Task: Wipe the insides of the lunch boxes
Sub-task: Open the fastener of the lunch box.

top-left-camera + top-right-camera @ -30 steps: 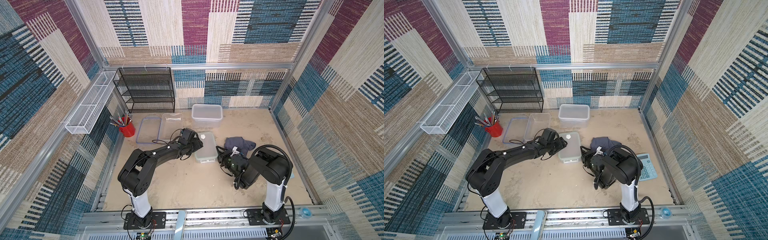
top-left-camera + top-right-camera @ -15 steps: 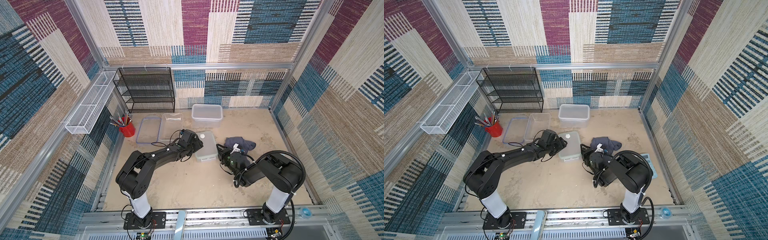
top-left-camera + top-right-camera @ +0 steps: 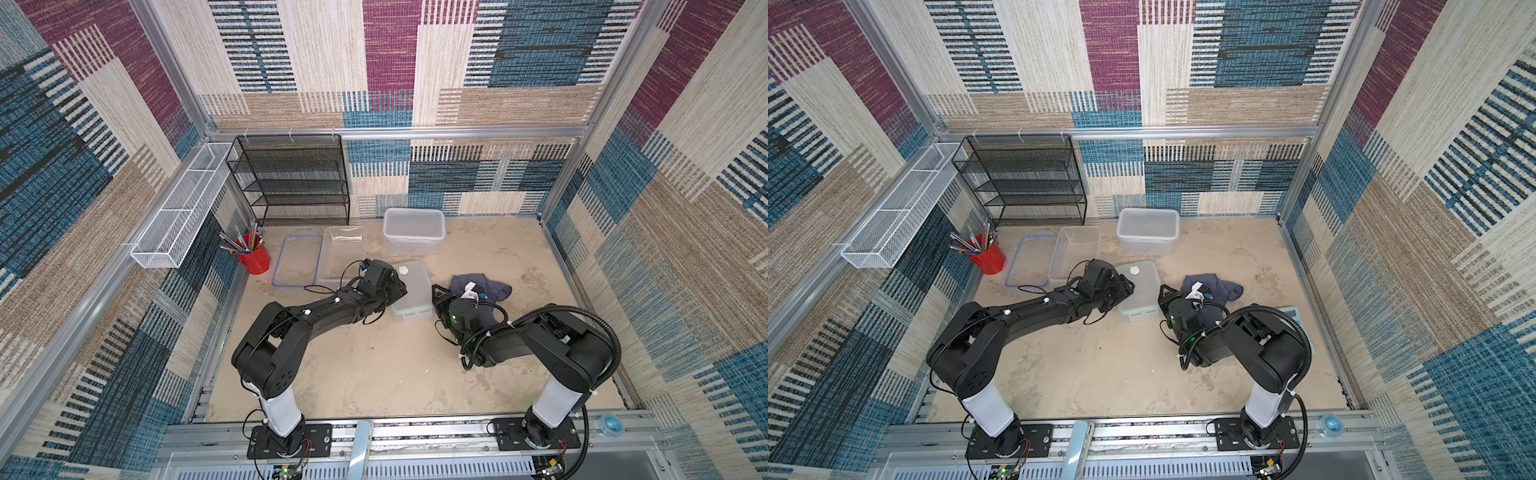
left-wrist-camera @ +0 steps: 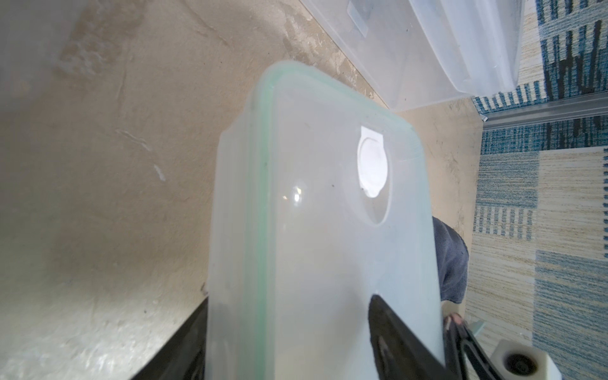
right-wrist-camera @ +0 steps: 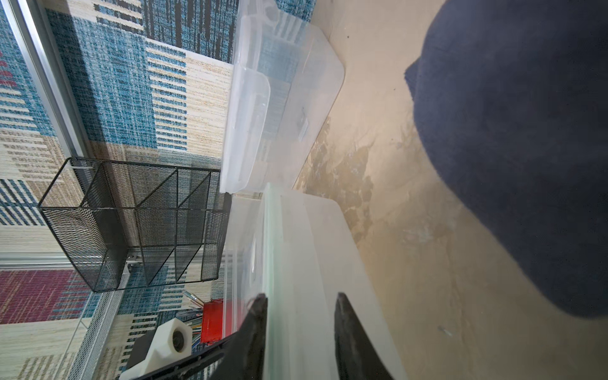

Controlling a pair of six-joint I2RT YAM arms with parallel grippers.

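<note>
While the small lunch box [image 3: 409, 313] sits centrally on the counter [image 3: 374, 365] under its green-rimmed lid [image 3: 415, 282], unlidding comes before wiping. Your left jaws stand wide, at the box's side; your right jaws, narrower, look closed on the lid's opposite edge. Hold the box down, peel upward slowly, then take the dark cloth [image 3: 494, 289] lying near it.

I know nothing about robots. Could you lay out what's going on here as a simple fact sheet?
small lunch box: middle of the table, green-rimmed lid on
left gripper: open at the small lunch box
right gripper: closed on the green-rimmed lid's edge
deep lunch box: at the back, near the wall
shallow lunch box: next to a blue-rimmed lid lying flat
dark cloth: on the table by the right gripper, not held
</note>
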